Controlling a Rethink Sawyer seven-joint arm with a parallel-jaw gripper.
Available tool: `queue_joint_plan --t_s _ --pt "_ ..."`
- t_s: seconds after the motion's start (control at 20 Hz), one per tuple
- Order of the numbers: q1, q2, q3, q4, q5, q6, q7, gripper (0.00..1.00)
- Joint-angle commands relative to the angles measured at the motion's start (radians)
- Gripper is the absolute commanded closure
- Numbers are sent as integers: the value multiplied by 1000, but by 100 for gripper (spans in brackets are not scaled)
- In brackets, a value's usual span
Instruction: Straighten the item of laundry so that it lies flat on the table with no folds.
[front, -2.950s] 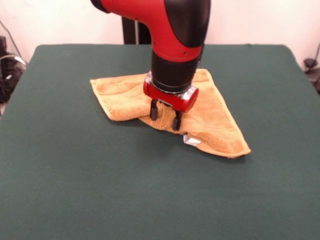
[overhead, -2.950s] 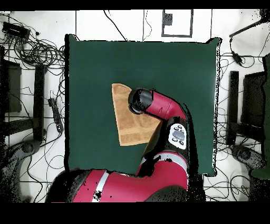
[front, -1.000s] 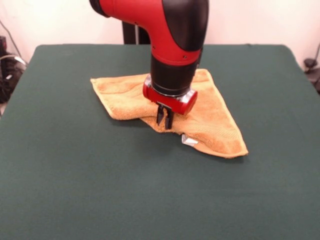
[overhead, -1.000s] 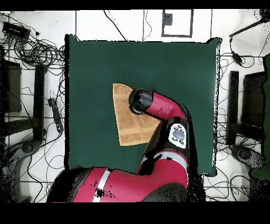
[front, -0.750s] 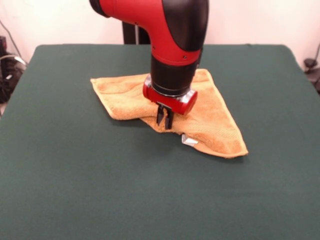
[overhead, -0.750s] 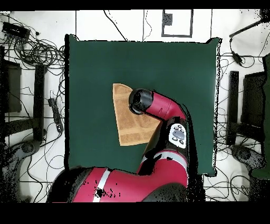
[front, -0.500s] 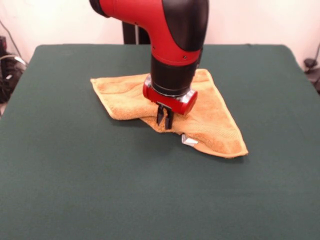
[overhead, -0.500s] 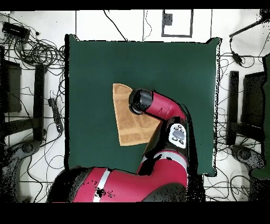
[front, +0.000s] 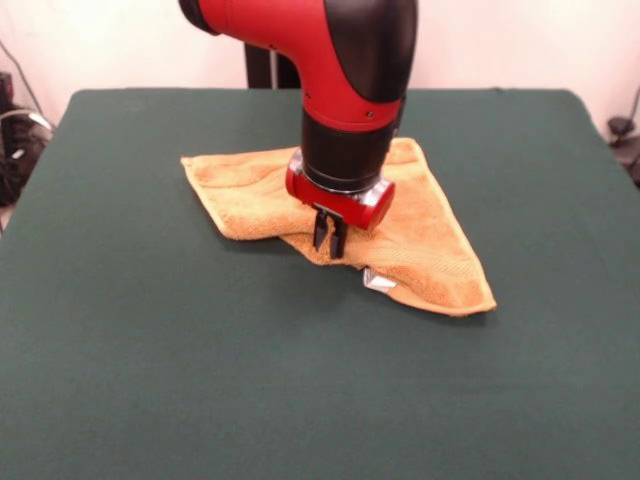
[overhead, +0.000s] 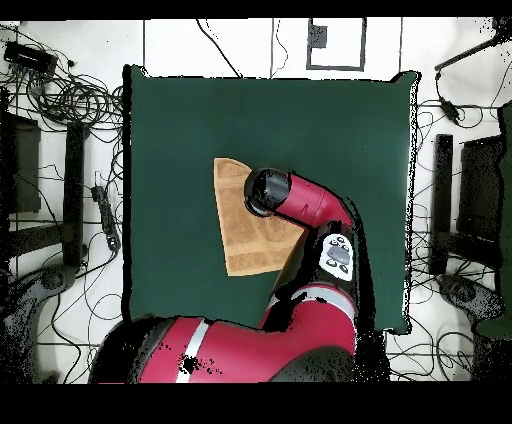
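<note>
The item of laundry (front: 425, 235) is an orange-yellow terry towel folded into a rough triangle on the green table (front: 150, 350). A small white tag (front: 380, 281) pokes out under its near edge. My gripper (front: 329, 240) stands upright at that near folded edge, its black fingers (front: 322, 232) pressed together on a pinch of the cloth. In the overhead view the towel (overhead: 240, 235) shows left of the red arm, which hides the gripper and the towel's right part.
The table (overhead: 330, 120) reaches well beyond the towel on every side. Cables and dark equipment (overhead: 60, 90) lie on the floor around it.
Three seconds ago the fingers stood apart over the towel's near edge; they have since shut on it. Over the last second nothing has visibly moved.
</note>
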Motion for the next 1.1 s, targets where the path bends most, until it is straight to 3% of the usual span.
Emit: queue_joint_plan --t_s 0.05,1.1 --pt "8 55 111 68 34 -47 197 100" --pt "-3 57 97 38 4 -65 158 100"
